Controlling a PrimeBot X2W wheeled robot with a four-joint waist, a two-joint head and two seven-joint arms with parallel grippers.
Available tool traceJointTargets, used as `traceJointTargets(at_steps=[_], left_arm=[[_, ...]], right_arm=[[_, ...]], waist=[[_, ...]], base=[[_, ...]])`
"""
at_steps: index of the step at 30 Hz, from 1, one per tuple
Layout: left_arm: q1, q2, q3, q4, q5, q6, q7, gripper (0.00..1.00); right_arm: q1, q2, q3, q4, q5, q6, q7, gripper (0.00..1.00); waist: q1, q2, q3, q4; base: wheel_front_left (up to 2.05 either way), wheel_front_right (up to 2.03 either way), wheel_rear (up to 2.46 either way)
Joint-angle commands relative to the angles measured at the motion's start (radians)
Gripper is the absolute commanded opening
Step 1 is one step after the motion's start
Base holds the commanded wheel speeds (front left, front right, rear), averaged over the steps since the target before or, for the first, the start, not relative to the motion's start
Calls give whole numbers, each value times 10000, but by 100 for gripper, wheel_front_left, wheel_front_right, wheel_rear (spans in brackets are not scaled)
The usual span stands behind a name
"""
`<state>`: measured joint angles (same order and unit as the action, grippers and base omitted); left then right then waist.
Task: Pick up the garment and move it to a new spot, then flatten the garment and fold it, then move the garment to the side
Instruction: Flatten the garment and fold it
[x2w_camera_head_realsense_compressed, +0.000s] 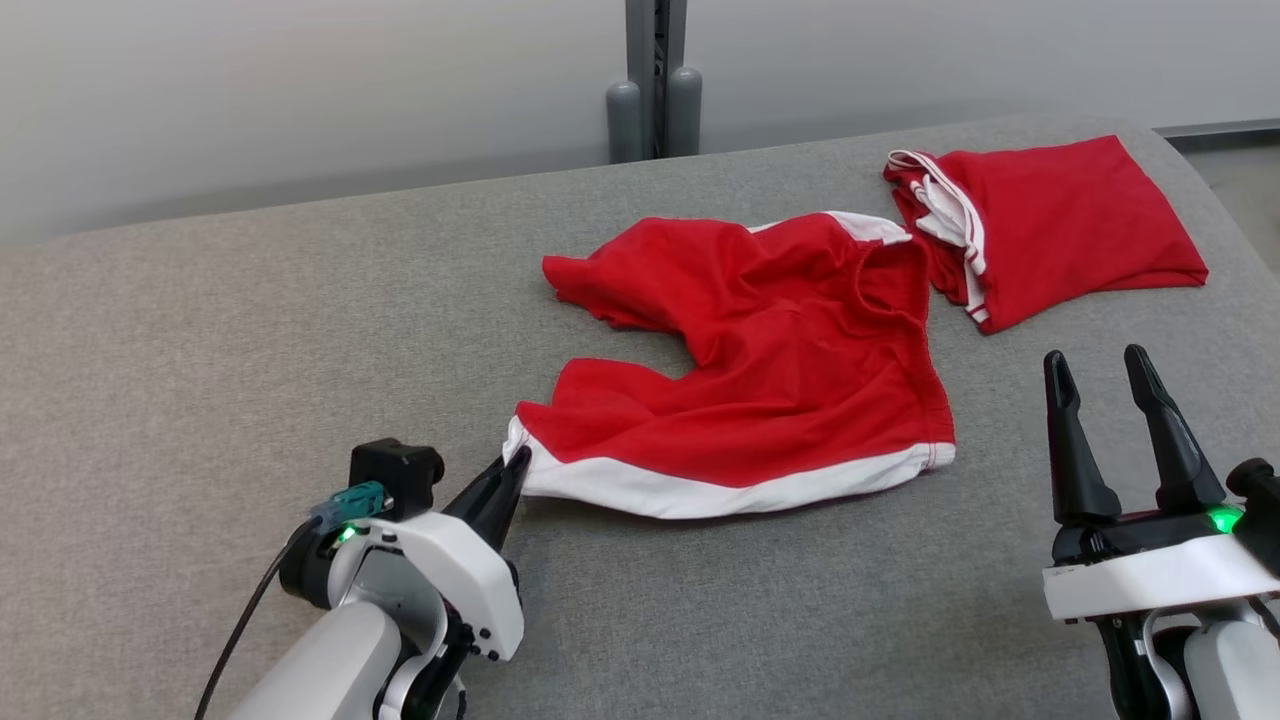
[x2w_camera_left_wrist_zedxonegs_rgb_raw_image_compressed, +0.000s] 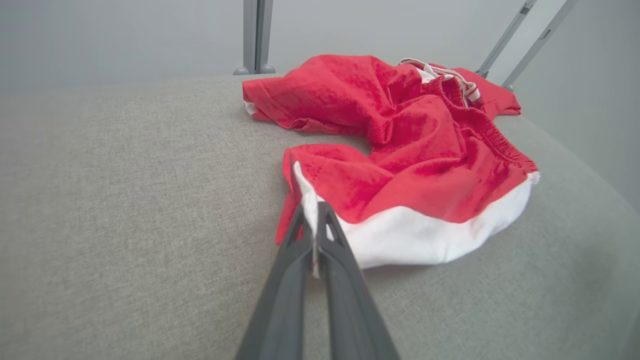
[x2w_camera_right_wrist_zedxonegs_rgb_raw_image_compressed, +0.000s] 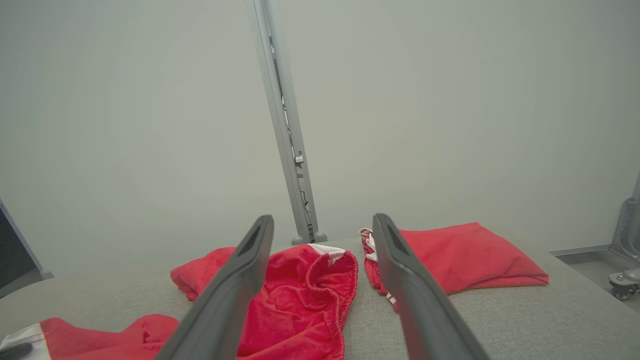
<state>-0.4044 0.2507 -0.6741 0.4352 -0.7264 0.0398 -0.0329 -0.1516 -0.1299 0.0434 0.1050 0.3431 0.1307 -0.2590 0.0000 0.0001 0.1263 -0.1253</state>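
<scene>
The shorts (x2w_camera_head_realsense_compressed: 790, 340) are soft red cloth, matt and creased, with a smoother white cloth band down the side. At 1 o'clock the folded garment (x2w_camera_head_realsense_compressed: 1080, 220) is the same matt red cloth with white trim. The table (x2w_camera_head_realsense_compressed: 200, 350) wears coarse grey woven fabric. The left hand (x2w_camera_head_realsense_compressed: 516, 465) and right hand (x2w_camera_head_realsense_compressed: 1097, 362) have dark matt plastic fingers (x2w_camera_head_realsense_compressed: 1075, 450) on glossy white plastic shells. At 12 o'clock the post (x2w_camera_head_realsense_compressed: 655, 60) is smooth grey metal.
</scene>
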Motion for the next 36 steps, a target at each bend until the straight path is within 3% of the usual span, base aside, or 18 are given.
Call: traceJointTargets(at_steps=[1, 12, 18, 20, 21, 22, 28, 36], left_arm=[[230, 106, 85, -216, -63, 135, -61, 0], [1620, 897, 456, -1428, -360, 1031, 142, 0], [2038, 1108, 528, -1559, -461, 1218, 192, 0], [2154, 1115, 517, -1572, -527, 1233, 245, 20], [2170, 1118, 518, -1589, -545, 1251, 282, 44], [2161, 1119, 532, -1607, -569, 1273, 271, 100], [2313, 1322, 724, -1789, -655, 1372, 186, 100], [2539, 2118, 1408, -2708, -325, 1983, -503, 100]], right_arm=[[136, -94, 0, 25, 7, 4, -60, 100], [156, -212, 204, 413, 99, 4, -60, 100], [196, -229, 272, 575, 138, 4, -59, 100], [208, -221, 306, 601, 145, 4, -59, 100], [210, -220, 314, 612, 148, 4, -59, 100], [207, -224, 330, 632, 155, 4, -60, 100], [189, -261, 419, 736, 178, 4, -60, 100], [337, -276, 463, 790, 130, 4, -59, 100]], waist=[[0, -1, -123, 186], [0, -1, -354, 677], [0, -1, -484, 757], [0, -1, -520, 763], [0, -1, -533, 764], [0, -1, -548, 763], [0, -1, -643, 746], [0, -1, -931, 784]], base=[[0, 0, 0], [0, 0, 0], [0, 0, 0], [0, 0, 0], [0, 0, 0], [0, 0, 0], [0, 0, 0], [0, 0, 0]])
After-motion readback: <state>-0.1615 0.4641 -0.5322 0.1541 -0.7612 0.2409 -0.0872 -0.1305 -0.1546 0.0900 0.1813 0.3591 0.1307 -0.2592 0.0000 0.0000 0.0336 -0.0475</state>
